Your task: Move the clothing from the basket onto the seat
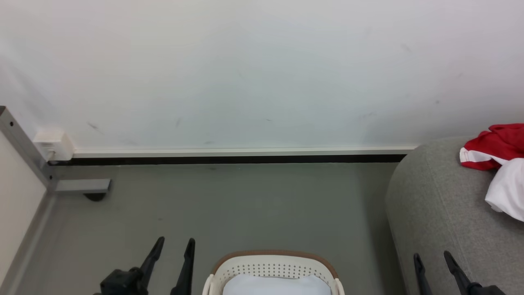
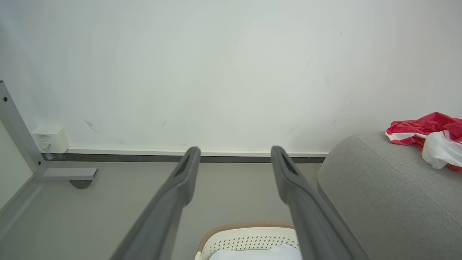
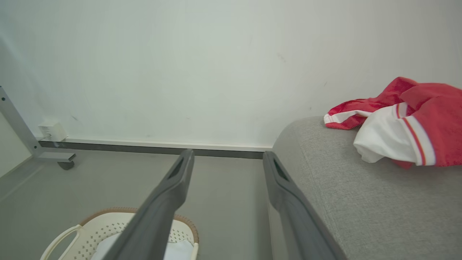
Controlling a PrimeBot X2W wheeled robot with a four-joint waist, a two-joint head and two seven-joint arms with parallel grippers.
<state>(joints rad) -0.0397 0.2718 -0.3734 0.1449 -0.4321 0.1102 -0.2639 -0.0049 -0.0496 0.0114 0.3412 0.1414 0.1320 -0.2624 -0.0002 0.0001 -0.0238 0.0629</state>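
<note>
Lower left: left tool (image 1: 176, 239), fingers apart, empty, beside basket (image 1: 274, 255). Lower right: right tool (image 1: 432, 255), fingers apart, empty, at sofa (image 1: 434, 213) edge. Red/white clothing (image 1: 497, 147) heaped on sofa, well ahead & to right of right tool, no contact. In basket, btwn tools: pale cloth (image 1: 276, 285).

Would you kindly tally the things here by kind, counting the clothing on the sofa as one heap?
Basket: 1
Sofa: 1
Red-and-white clothing heap: 1
Pale cloth in basket: 1
Grippers: 2, left gripper and right gripper
Total: 6
</note>
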